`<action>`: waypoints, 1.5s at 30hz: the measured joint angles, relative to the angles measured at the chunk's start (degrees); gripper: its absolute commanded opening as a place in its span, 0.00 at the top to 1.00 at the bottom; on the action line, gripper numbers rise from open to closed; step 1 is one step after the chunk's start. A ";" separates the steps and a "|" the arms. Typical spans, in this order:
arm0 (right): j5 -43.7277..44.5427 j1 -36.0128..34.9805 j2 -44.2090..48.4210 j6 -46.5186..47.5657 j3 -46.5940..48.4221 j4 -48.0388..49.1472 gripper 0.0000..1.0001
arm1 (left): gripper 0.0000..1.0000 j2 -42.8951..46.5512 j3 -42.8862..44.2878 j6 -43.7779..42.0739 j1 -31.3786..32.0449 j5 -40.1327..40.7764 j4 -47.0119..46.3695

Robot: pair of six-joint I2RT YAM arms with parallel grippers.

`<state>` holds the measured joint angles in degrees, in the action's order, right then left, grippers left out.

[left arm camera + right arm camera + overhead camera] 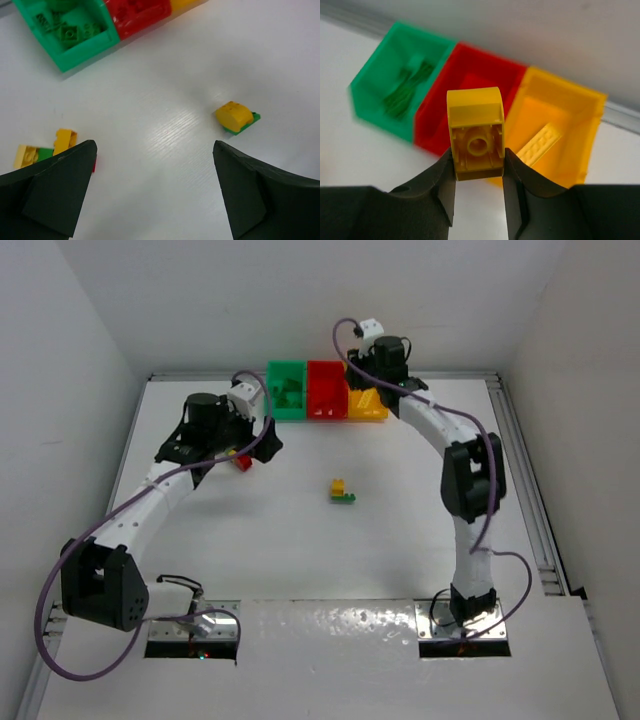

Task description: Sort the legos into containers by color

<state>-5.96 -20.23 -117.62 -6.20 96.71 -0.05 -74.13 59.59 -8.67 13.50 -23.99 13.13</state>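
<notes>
Three bins stand in a row at the back: green bin (276, 412), red bin (326, 415), yellow bin (370, 416). My right gripper (479, 161) is shut on a yellow brick (476, 131), held above the table in front of the red bin (432, 127) and yellow bin (582, 150). My left gripper (152, 152) is open and empty above the table. A yellow brick stuck on a green plate (235, 116) lies ahead of it to the right. A small cluster of yellow, green and red legos (62, 142) lies by its left finger.
The green bin (85, 47) holds several green bricks. The yellow bin holds a yellow plate (540, 142). The yellow-and-green piece (342, 491) lies mid-table. A red lego (241, 462) lies under the left arm's wrist. White walls enclose the table.
</notes>
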 measured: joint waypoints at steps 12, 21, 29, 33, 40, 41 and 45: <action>18.29 2.67 -21.05 -10.78 21.35 -0.76 1.00 | 0.00 2.29 -2.86 1.66 -0.02 10.58 0.87; 20.04 3.19 -23.98 -12.24 21.27 0.11 0.51 | 0.00 2.58 -4.85 1.57 -0.02 11.76 0.98; 20.68 3.21 -23.63 -11.37 20.28 1.49 0.28 | 0.00 2.58 -4.98 -0.55 -0.02 9.31 1.09; 20.06 3.21 -21.62 -10.19 17.33 1.42 0.27 | 0.16 2.60 -4.98 -2.73 -0.02 5.88 1.44; 12.00 3.21 -2.97 -5.53 -0.79 1.05 0.22 | 0.64 0.26 -2.80 -11.98 2.97 -2.47 5.66; 10.84 3.21 2.27 -4.59 -6.08 1.27 0.22 | 0.55 -1.70 -0.61 -13.57 4.59 -2.91 7.41; 6.71 3.21 22.64 -1.90 -26.25 4.92 0.21 | 0.31 -14.23 11.30 -19.21 12.09 -4.02 12.76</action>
<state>0.75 -17.02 -94.98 -8.10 70.46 4.86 -88.36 70.89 -27.88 25.58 -28.01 25.89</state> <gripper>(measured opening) 0.789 0.609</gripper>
